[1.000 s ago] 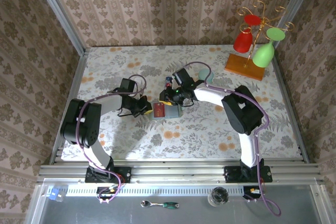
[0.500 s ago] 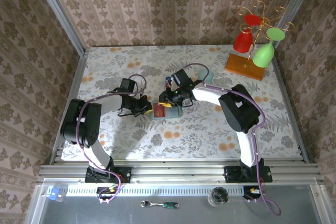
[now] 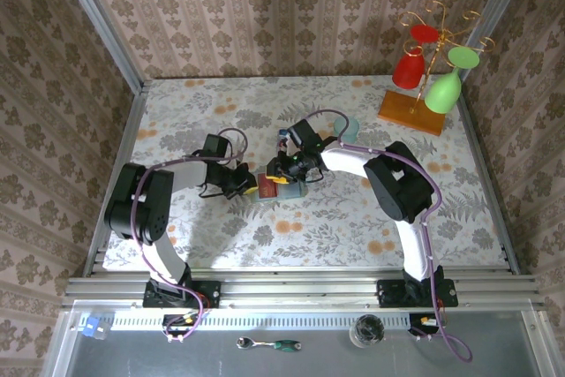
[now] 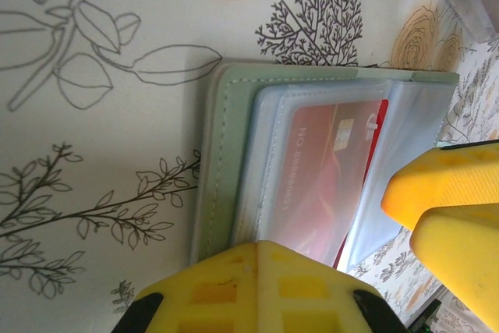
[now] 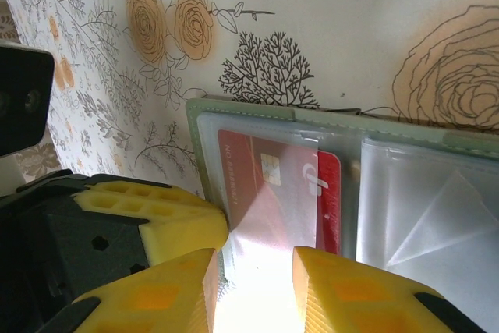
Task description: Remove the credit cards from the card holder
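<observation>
- The left fingers (image 4: 257, 286) are clenched shut, their yellow tips set on the edge of the card holder (image 4: 222, 161), on its grey-green cover.
- The right fingers (image 5: 343, 290) are released, standing parted. They hang over a clear sleeve (image 5: 273, 216) of the holder, and its glare shows through the gap.
- Nearest, on the grey ledge in front of the arm bases, a ratchet (image 3: 269, 343) lies near a clear glass (image 3: 366, 331).
- In the middle of the desk (image 3: 221, 245) the card holder lies open and flat. The left fingers are at its left end and the right fingers at its far side.
- A red card (image 5: 261, 165) sits inside that clear sleeve, with one edge poking out toward the centre crease.
- Farther back, a pale teal cup (image 3: 352, 126) stands just beyond the right arm, partly hidden by it.
- Farthest, in the right corner, a rack (image 3: 413, 112) on a wooden base carries hanging red and green glasses.
</observation>
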{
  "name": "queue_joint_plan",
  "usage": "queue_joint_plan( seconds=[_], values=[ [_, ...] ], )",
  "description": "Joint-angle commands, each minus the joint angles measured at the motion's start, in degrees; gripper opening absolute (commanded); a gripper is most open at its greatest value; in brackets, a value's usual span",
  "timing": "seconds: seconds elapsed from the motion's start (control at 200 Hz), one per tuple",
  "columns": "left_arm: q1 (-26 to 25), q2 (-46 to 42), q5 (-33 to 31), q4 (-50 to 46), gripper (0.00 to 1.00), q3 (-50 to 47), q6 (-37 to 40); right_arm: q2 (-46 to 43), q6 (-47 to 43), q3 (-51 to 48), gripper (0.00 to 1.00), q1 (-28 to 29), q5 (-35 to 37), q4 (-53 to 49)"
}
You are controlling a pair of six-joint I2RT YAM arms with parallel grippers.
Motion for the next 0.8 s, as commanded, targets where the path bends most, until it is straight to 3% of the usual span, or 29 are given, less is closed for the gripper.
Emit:
queue_joint_plan(
  seconds=[0.0,0.795],
  values=[
    [0.43,1.02,-0.37,-2.7,0.0,0.34,1.31,0.6,-0.75,1.16,0.31,0.37,-0.51,-2.89],
    [0.46,1.09,-0.2,-1.55,0.0,-0.47,0.96,2.3,-3.1,2.8,0.29,1.43,0.47,-6.67]
  ],
)
